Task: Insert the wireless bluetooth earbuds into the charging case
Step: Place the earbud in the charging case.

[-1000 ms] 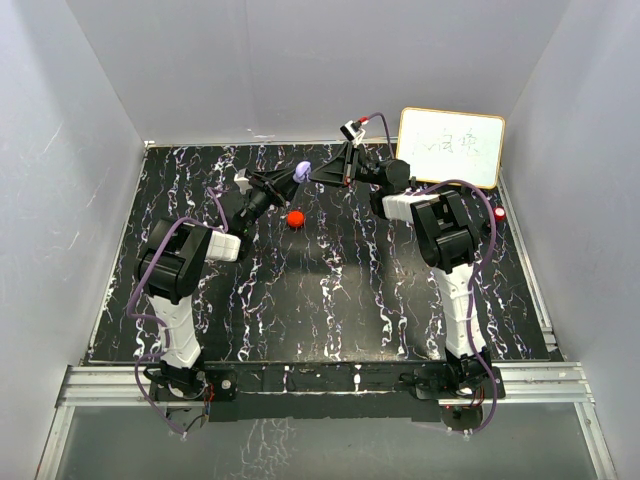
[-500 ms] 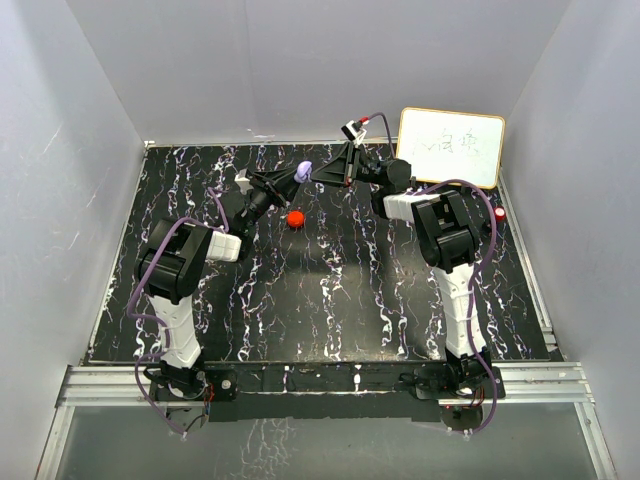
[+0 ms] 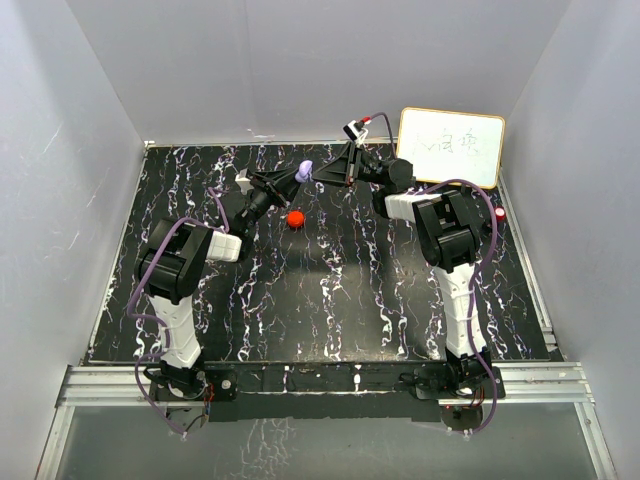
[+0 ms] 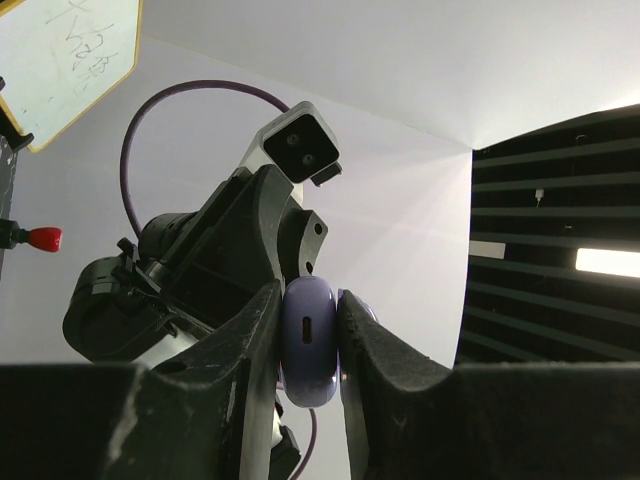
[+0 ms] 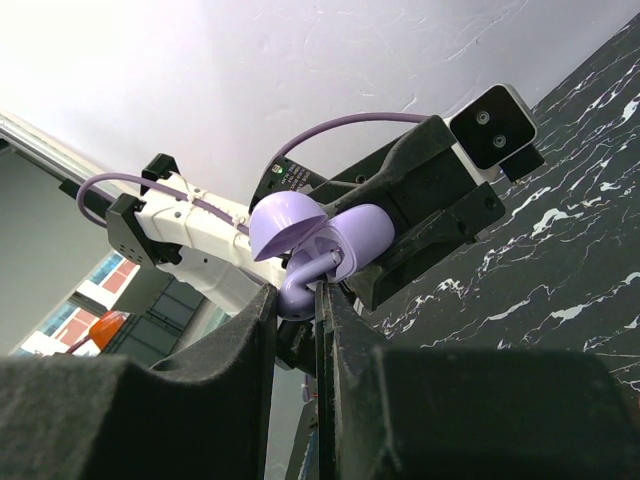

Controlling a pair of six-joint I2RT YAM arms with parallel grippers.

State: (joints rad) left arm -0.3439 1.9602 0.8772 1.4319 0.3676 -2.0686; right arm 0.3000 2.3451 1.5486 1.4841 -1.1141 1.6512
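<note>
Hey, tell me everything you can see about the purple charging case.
The purple charging case is a small rounded pebble of smooth, glossy lilac plastic, with a small slot on its edge in the left wrist view. Its hinged lid stands open. It is held in the air, clamped between the black fingers of the left gripper. The right gripper pinches a purple earbud at its open mouth; whether the earbud is seated cannot be told.
</note>
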